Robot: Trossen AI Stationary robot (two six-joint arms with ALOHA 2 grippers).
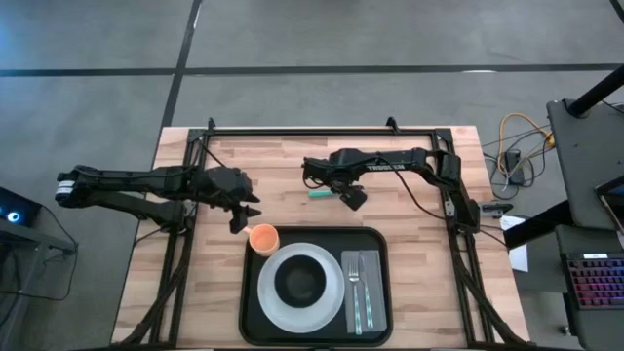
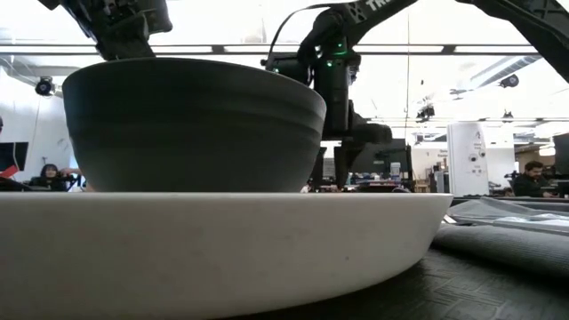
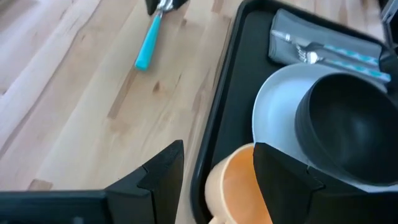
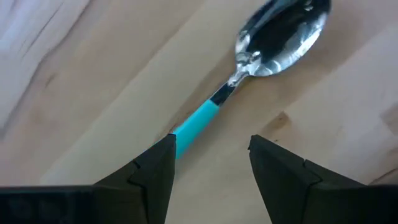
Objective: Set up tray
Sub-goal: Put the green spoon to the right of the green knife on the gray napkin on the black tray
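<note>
Tray sits at the near middle of the wooden desk, black, rigid, low rimmed. On it: white plate carrying a dark bowl, grey napkin with a fork and one more utensil lying on top, and an orange cup at the far left corner.

Remaining piece: spoon, steel bowl, teal handle, lying flat on bare desk behind the tray, well apart from it.

Right claw hovers directly above the spoon's handle, released, fingers straddling the teal section without touching it.

Left claw hangs near the cup, released, nothing held; the cup's rim shows between its fingers.

Handling judgement: the spoon is light, stiff, thin and low to the desk, so fingertips must come down almost to the wood. The metal neck looks slick; the teal handle likely offers better grip. Best hold: across the handle near mid-length, so it does not pivot and droop when lifted. Risk: a pinch off-centre skids it along the wood.

Free spot on the tray seems to be the napkin, beside the fork.
</note>
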